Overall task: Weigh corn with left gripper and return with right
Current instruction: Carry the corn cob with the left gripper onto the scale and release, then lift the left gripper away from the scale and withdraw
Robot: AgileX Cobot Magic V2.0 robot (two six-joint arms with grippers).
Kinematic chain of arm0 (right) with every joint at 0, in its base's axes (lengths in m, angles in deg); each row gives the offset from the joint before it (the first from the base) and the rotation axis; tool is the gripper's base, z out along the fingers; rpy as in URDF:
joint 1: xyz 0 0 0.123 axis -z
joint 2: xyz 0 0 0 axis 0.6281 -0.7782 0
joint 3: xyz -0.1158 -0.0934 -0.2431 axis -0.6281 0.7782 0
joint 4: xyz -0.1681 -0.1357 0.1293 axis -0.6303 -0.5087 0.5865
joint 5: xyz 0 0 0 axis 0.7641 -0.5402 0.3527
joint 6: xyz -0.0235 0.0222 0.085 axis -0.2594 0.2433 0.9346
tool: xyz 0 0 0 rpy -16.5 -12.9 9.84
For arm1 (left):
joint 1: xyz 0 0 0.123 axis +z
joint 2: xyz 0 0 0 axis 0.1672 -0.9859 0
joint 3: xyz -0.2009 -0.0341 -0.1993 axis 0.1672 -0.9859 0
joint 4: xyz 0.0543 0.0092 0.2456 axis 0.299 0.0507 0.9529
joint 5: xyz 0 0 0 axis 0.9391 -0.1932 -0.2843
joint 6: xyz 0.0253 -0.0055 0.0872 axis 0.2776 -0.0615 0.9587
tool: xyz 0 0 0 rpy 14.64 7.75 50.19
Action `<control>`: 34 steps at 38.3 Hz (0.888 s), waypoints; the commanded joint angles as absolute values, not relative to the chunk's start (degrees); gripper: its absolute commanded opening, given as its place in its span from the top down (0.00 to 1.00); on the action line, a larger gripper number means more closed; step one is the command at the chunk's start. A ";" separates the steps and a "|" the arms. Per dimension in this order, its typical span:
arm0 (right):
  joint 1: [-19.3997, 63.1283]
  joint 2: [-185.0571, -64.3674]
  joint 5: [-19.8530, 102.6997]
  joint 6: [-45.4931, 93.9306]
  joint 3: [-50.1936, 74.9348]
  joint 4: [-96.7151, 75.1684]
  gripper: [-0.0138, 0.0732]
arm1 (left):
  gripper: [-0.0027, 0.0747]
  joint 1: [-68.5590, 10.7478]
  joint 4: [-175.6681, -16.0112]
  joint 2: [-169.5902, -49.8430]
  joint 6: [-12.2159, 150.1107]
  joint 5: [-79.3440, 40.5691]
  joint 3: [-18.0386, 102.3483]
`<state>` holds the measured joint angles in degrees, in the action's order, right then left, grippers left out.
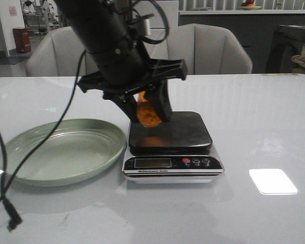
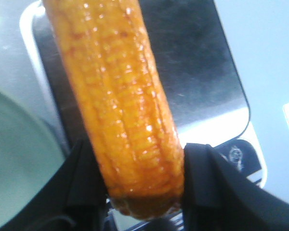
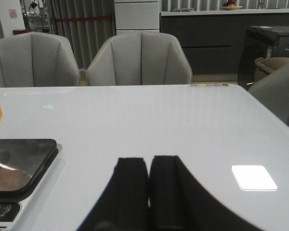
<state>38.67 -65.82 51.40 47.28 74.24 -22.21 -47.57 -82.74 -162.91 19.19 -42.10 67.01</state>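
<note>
My left gripper [image 1: 145, 113] is shut on the orange-yellow corn cob [image 1: 148, 115] and holds it tilted just above the back left part of the scale's dark platform [image 1: 178, 132]. In the left wrist view the corn [image 2: 120, 106] fills the middle, its end clamped between both black fingers [image 2: 207, 178], with the platform [image 2: 197, 72] below it. I cannot tell whether the corn touches the platform. My right gripper [image 3: 148, 168] is shut and empty, high over the table to the right of the scale [image 3: 17, 163]; it is not in the front view.
A green oval plate [image 1: 61, 150] lies left of the scale and also shows in the left wrist view [image 2: 19, 149]. The scale's display and buttons [image 1: 173, 162] face the front. A black cable [image 1: 5, 203] hangs at the left. Grey chairs [image 1: 213, 48] stand behind the table.
</note>
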 commanded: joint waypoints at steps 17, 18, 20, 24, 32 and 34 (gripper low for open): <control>38.96 -64.69 56.20 46.63 74.85 -22.69 0.66 | 0.20 -50.08 -86.42 -163.02 19.24 -41.12 72.26; 38.96 -64.69 56.20 46.63 74.85 -22.69 0.66 | 0.20 -49.96 -86.28 -162.65 19.24 -41.25 72.26; 38.96 -64.69 56.20 46.63 74.85 -22.69 0.66 | 0.20 -49.31 -85.64 -161.51 19.24 -41.62 72.26; 38.96 -64.69 56.20 46.63 74.85 -22.69 0.66 | 0.20 -47.44 -85.38 -158.72 19.24 -42.06 72.26; 38.96 -64.69 56.20 46.63 74.85 -22.69 0.66 | 0.20 -43.63 -82.72 -148.87 19.24 -41.18 67.91; 38.96 -64.69 56.20 46.63 74.85 -22.69 0.66 | 0.20 -42.79 -81.58 -145.74 19.24 -40.76 65.68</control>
